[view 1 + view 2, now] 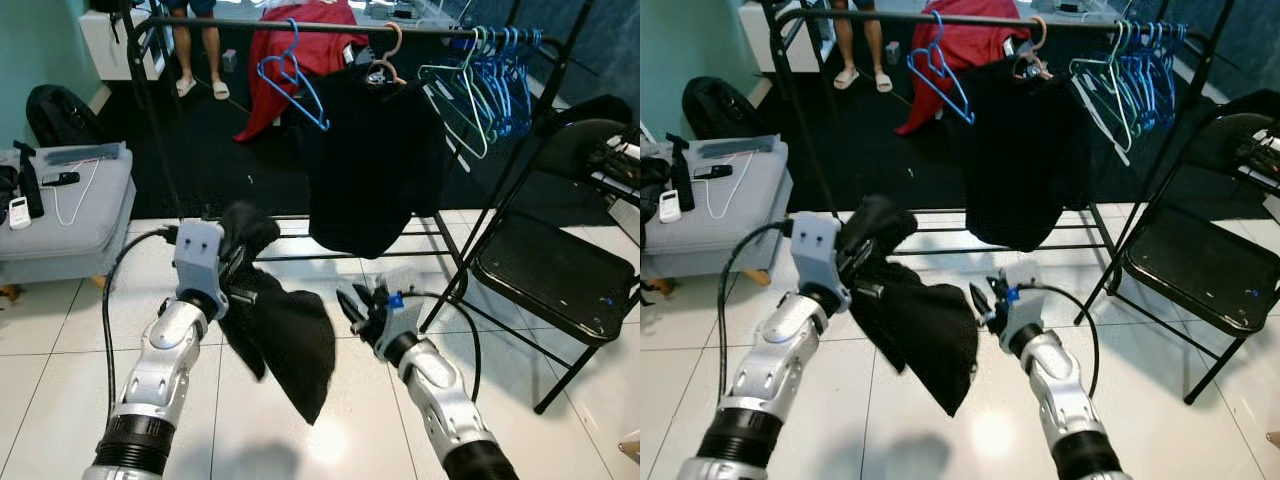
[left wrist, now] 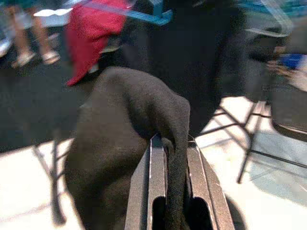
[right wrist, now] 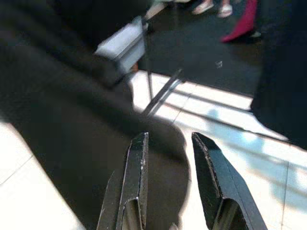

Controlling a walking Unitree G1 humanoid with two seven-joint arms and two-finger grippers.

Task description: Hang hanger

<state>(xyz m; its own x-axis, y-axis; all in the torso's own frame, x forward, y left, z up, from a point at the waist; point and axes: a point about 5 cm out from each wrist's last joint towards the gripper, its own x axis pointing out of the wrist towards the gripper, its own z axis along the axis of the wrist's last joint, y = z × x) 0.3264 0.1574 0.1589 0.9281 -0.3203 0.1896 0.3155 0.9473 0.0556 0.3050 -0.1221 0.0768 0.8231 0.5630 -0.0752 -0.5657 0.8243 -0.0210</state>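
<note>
White glossy floor tiles were seen underfoot, giving way to a dark carpet beyond the black clothes rail. A black cloth was held up by the left gripper, whose fingers were pinched tightly on a fold of it, the rest of the cloth being draped downward between the two arms. The right gripper was held just beside the hanging edge of the cloth, with its fingers parted and nothing between them.

On the rail a blue hanger was hung at a tilt, with a black garment on a tan hanger beside it and a bunch of green and blue hangers at the far end. A red cloth was seen behind the rail. A black folding chair was placed to the right. A grey padded bench with a white cable and small devices on it stood to the left. A person's legs were visible on the carpet in the background.
</note>
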